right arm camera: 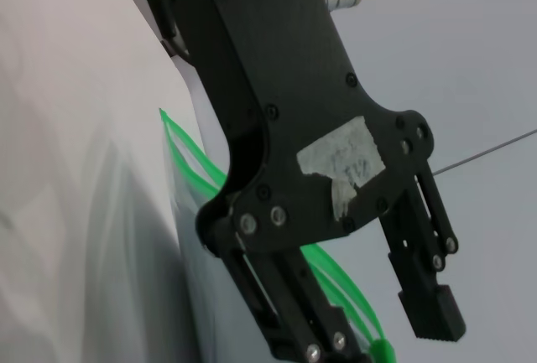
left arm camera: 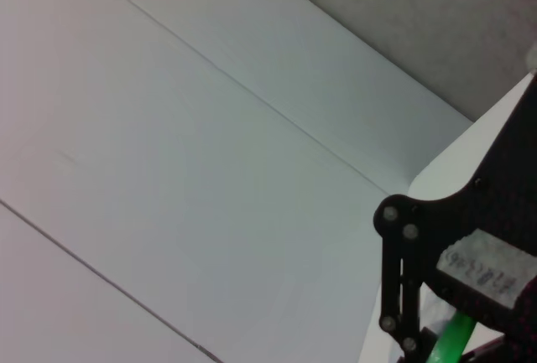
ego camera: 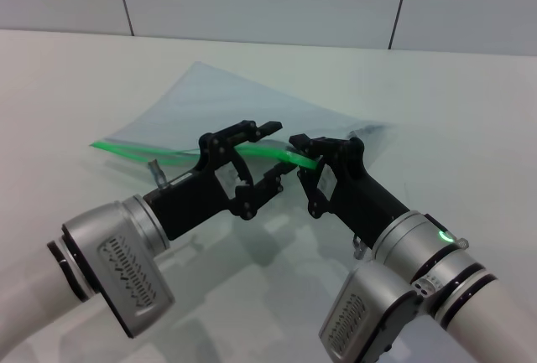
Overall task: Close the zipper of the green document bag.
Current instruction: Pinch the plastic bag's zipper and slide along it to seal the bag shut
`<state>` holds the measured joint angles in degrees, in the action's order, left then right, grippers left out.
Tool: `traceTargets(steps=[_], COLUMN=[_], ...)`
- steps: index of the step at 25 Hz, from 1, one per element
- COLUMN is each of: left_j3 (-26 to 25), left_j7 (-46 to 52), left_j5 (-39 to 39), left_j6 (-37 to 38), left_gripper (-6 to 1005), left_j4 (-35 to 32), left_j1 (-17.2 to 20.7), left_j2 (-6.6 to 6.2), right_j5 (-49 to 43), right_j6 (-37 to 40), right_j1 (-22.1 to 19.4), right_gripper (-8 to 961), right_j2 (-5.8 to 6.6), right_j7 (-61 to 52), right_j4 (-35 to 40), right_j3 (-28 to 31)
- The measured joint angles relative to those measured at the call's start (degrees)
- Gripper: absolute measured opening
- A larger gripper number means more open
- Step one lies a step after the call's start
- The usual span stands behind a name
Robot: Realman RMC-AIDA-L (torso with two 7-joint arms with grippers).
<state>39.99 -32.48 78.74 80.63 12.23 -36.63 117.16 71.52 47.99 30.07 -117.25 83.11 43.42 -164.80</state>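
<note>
The zipper (ego camera: 138, 152) runs along the near edge of the green document bag (ego camera: 226, 107), which lies on the white tabletop (ego camera: 67, 86), that edge lifted between the two arms. In the right wrist view its two green strips (right arm camera: 189, 158) bow apart, so most of the run looks unclosed. The right pincer (ego camera: 304, 155) pinches the strip at its right end. The left pincer (ego camera: 273, 152) straddles the strip with jaws spread. The closing pull appears barely begun.
</note>
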Motion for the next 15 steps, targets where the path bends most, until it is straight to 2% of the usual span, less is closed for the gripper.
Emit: traceTargets(steps=[8, 13, 15], left_j3=[0.03, 0.23, 0.24], left_j7=[-1.65, -4.13, -4.55], left_j5=[0.13, 0.28, 0.28], left_j6=[-0.04, -0.04, -0.04], left_gripper=[516, 448, 385], left_j4=[0.20, 0.32, 0.33], left_j1=[-0.02, 0.05, 0.09], left_j2=[0.09, 0.16, 0.18], right_j5=[0.01, -0.02, -0.03], right_j6=[-0.09, -0.09, -0.09], right_j1=[0.07, -0.01, -0.05], right_gripper=[66, 70, 71], right_j2=[0.00, 0.00, 0.00], right_j7=[0.01, 0.02, 0.03], right_j4=[0.15, 0.27, 0.31], right_j3=[0.00, -0.08, -0.08])
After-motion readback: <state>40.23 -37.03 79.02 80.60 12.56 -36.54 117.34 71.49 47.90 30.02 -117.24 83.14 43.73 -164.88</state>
